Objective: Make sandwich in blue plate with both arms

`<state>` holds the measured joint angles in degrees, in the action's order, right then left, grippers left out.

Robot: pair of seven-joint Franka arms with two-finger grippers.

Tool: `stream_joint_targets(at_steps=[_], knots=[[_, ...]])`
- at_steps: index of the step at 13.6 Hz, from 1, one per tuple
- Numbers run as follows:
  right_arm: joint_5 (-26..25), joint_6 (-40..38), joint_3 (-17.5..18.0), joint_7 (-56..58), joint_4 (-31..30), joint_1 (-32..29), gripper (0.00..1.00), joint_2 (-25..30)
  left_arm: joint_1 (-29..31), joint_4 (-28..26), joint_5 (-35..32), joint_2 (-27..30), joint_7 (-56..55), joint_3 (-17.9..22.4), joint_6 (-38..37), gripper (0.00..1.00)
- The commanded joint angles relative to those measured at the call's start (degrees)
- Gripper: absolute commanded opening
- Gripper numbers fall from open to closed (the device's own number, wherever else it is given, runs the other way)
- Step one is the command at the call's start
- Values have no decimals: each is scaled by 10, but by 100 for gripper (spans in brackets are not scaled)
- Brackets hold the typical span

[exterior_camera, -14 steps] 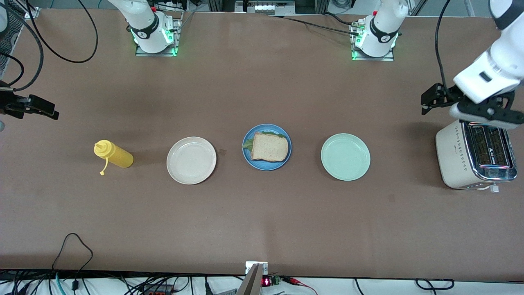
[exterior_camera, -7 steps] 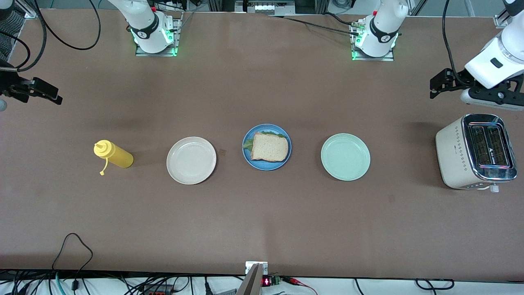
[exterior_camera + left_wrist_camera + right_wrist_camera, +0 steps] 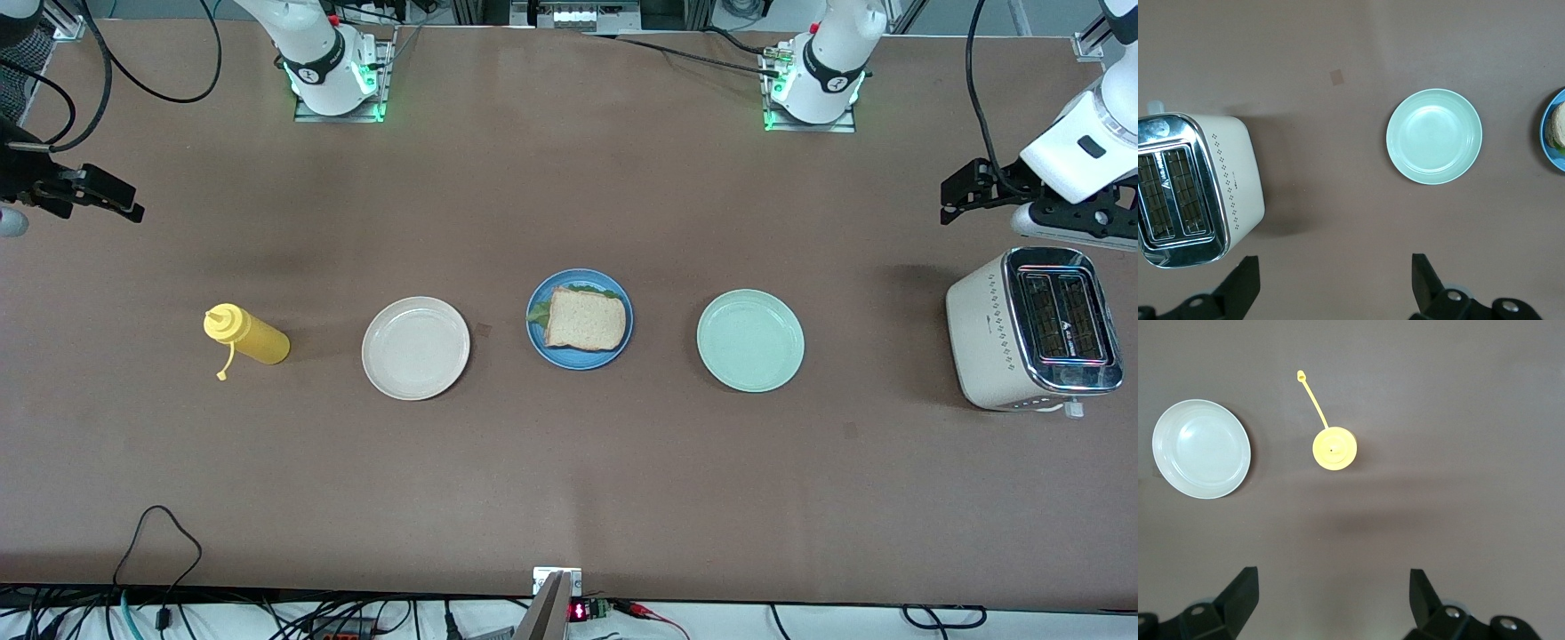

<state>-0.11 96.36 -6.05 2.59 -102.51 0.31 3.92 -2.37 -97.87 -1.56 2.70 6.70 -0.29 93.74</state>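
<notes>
— Are the fingers (image 3: 1245, 283) of the left gripper (image 3: 1331, 287) holding anything?
— No. They stand wide apart, up over the bare brown table (image 3: 569, 480) beside the cream toaster (image 3: 1031, 329). The right gripper (image 3: 1331, 603) is spread wide too, over the table near the yellow squeeze bottle (image 3: 246, 335).
— Where is the sandwich (image 3: 582, 318)?
— On the round blue plate (image 3: 537, 343), between the white plate (image 3: 415, 348) and the mint-green plate (image 3: 749, 340), well apart from both grippers.

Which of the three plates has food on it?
The blue plate, the middle one of the row, holds the sandwich. The cream plate toward the right arm's end and the mint plate toward the left arm's end hold nothing.
</notes>
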Motion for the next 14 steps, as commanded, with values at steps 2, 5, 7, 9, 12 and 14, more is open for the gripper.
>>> stream_joint_targets(at_steps=[2,5,7,9,12,14], knots=[[-4,12,2,-8,-16,2,100,18,1,20,6,-14,2,-2,-14,100],[-4,12,2,-5,-15,2,100,20,1,21,6,-14,2,-4,-14,100],[-5,11,3,-5,-15,2,100,20,1,21,6,-13,2,-5,-14,100],[-5,11,3,-5,-15,2,100,20,1,24,6,-14,2,-2,-14,100],[-5,9,5,-4,-15,3,100,20,2,26,7,-17,2,-1,-15,100],[-5,10,5,-4,-14,3,100,20,1,26,6,-17,1,-1,-15,100]])
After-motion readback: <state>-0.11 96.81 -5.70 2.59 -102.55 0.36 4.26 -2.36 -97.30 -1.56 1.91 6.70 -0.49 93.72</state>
